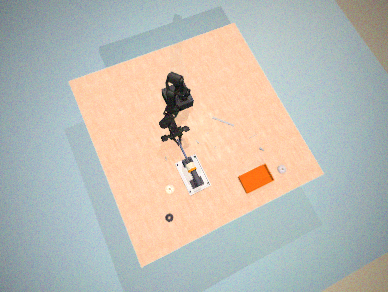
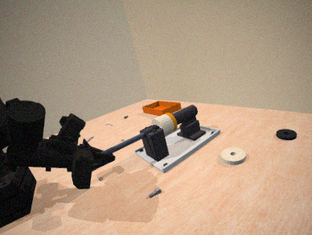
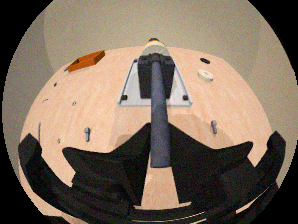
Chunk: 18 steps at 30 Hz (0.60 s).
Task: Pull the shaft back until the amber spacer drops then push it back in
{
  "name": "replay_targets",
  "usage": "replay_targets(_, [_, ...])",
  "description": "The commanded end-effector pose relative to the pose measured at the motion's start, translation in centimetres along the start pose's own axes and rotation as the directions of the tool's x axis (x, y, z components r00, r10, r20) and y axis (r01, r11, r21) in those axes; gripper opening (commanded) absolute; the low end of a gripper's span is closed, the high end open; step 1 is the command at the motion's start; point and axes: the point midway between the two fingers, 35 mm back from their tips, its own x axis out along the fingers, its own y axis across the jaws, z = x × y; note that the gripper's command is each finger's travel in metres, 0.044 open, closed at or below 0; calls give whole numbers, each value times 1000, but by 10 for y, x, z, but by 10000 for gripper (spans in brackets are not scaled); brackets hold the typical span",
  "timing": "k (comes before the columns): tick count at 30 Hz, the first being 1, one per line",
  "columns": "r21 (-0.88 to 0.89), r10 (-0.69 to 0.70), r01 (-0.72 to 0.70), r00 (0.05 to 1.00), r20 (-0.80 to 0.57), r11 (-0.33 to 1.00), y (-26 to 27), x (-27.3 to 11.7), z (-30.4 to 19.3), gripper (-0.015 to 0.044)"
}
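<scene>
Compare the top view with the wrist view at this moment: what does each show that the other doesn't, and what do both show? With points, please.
Only the top view: the arm's base (image 1: 184,102) and the pale grey ring (image 1: 282,169) past the orange tray (image 1: 255,178) (image 3: 87,61).

Only the wrist view: the shaft's near end, seen between the closed-in jaws, and two bolts standing out clearly, one on either side of the shaft (image 1: 183,150) (image 3: 160,117).

Both: the shaft, the white base plate (image 1: 202,189) (image 3: 131,102), the orange tray, the cream ring (image 1: 172,189) (image 3: 205,75) and the black ring (image 1: 167,219) (image 3: 205,60).
</scene>
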Motion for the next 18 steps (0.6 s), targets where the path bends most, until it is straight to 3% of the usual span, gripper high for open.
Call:
replay_targets(1, [-2, -1, 1, 1000, 1, 1000, 0, -1, 0, 0])
replay_targets(18, [-2, -1, 1, 1000, 1, 1000, 0, -2, -1, 0])
